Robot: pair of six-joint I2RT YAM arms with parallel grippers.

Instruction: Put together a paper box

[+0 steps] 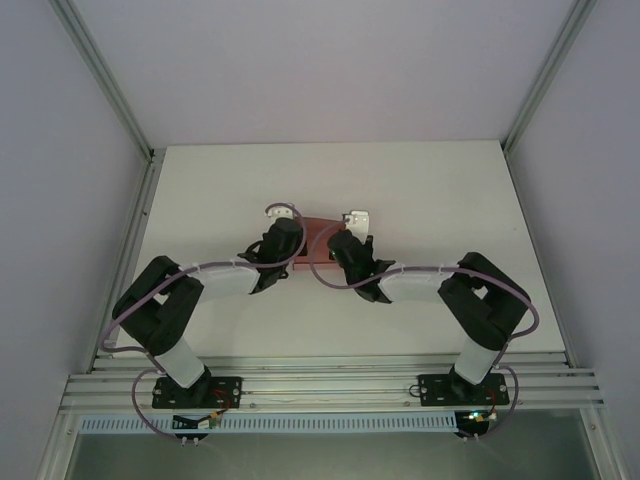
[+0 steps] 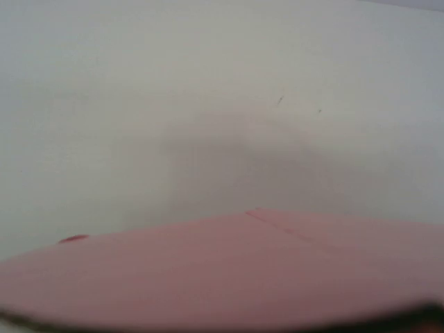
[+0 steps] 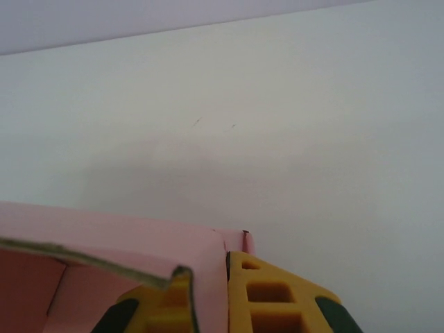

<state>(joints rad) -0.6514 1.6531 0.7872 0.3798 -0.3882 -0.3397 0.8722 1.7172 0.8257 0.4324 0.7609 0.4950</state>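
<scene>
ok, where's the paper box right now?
Mid-table in the top view, the paper box sits between the left gripper and right gripper; the right wrist view shows its wall between the yellow fingers.

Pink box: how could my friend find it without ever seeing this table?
Find the white table, then its middle, where the left arm and right arm meet. Between their tips is the paper box, thin pink card, unlike the black-and-white arms and pale tabletop.
</scene>
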